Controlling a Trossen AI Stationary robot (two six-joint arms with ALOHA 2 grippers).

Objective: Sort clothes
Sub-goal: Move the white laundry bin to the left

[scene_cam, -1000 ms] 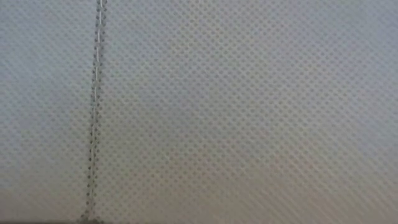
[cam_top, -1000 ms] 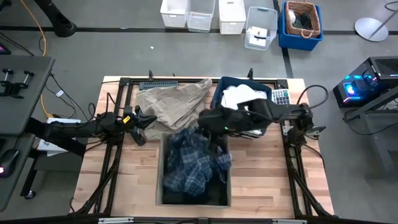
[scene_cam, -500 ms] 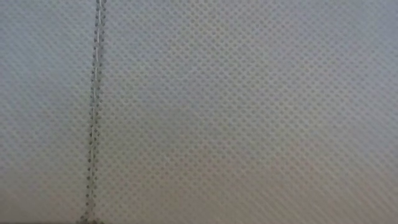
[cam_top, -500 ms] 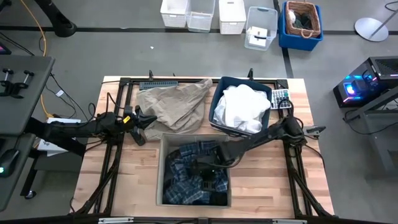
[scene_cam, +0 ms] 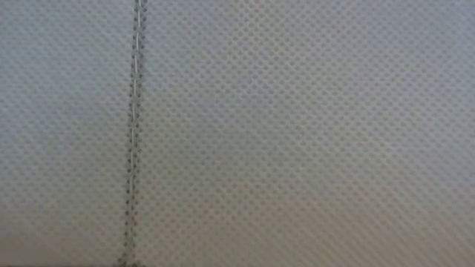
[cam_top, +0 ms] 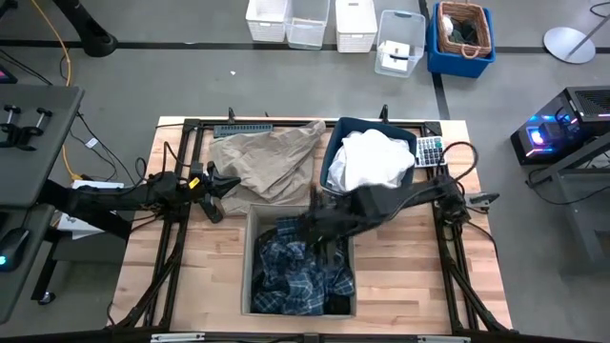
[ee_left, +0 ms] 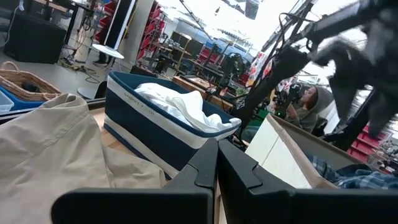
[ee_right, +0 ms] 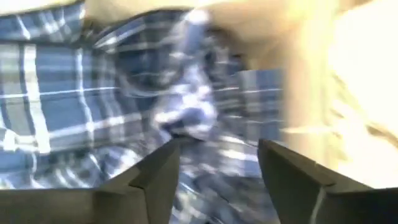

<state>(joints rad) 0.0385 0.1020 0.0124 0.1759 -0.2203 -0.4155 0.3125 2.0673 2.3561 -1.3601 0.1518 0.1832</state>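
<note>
High view: plaid shirt (cam_top: pixel 295 272) lies crumpled inside the beige fabric bin (cam_top: pixel 250 257) at the table's near-centre, bunched mostly along the bin's long axis, running front to back. Right gripper (cam_top: pixel 319 229) sits just above the shirt's far end, at the bin's back-right corner; right wrist view shows its fingers (ee_right: pixel 155 180) spread apart w/ nothing between them, plaid cloth (ee_right: pixel 93 112) right below. So shirt is directly under and slightly fwd of the right gripper, and that arm is far nearer than the left.

White garment (cam_top: pixel 374 162) fills the navy bin (cam_top: pixel 332 162) at back right. Beige-khaki garment (cam_top: pixel 262 164) is spread on the table at back left, close to both bins' edges. Left gripper (cam_top: pixel 212 184) waits beside the khaki's left edge, fingers closed, empty per left wrist view. Low view is blocked by the bin's fabric wall.
</note>
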